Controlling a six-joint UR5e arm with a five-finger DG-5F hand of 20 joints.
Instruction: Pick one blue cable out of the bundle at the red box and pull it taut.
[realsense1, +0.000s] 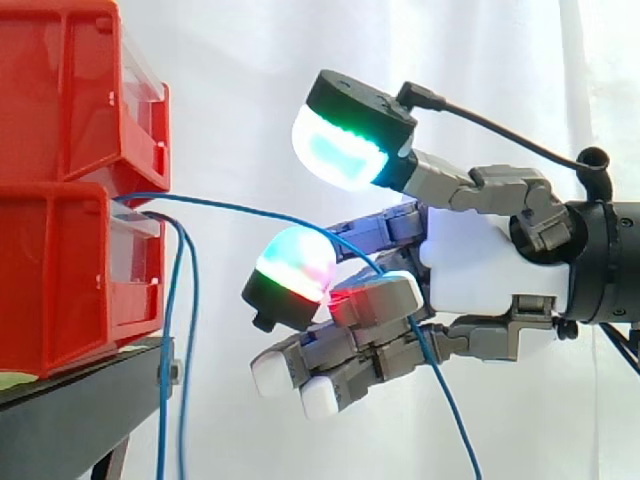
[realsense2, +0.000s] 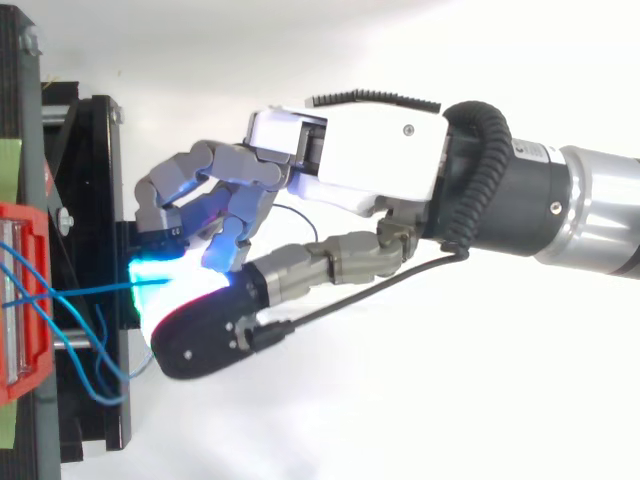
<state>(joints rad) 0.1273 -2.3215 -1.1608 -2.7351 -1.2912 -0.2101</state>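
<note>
The hand (realsense1: 490, 250) lies nearest in the side view, reaching level toward the lower red box (realsense1: 50, 280) and standing well clear of that box's open front. Its fingers are curled inward, and one blue cable (realsense1: 270, 214) passes between them. It is nipped where a pad (realsense1: 295, 265) glowing green, magenta and red meets a grey finger, with a red gleam at the contact. A second pad, higher up and glowing white, cyan and green, touches nothing. The remaining fingers fold beneath with plain white tips.

The held cable leaves the lower red box at its upper front edge and runs to the fingers in a shallow upward-bowing arc, not quite straight. Its loose end then drops out under the hand on the side away from the box. From above, the hand (realsense2: 370, 160) faces the box (realsense2: 22, 222), and the cable (realsense2: 90, 290) crosses from the box into a cyan glow at the fingertips.

The other blue cables (realsense1: 165, 350) hang slack from the same box's front, falling past the edge of the black surface (realsense1: 70, 410) under the box. From above they lie in loose loops (realsense2: 100, 375) just beside the box. An upper red box (realsense1: 60, 80) is stacked on the lower one, and a white curtain (realsense1: 300, 50) hangs behind both
</note>
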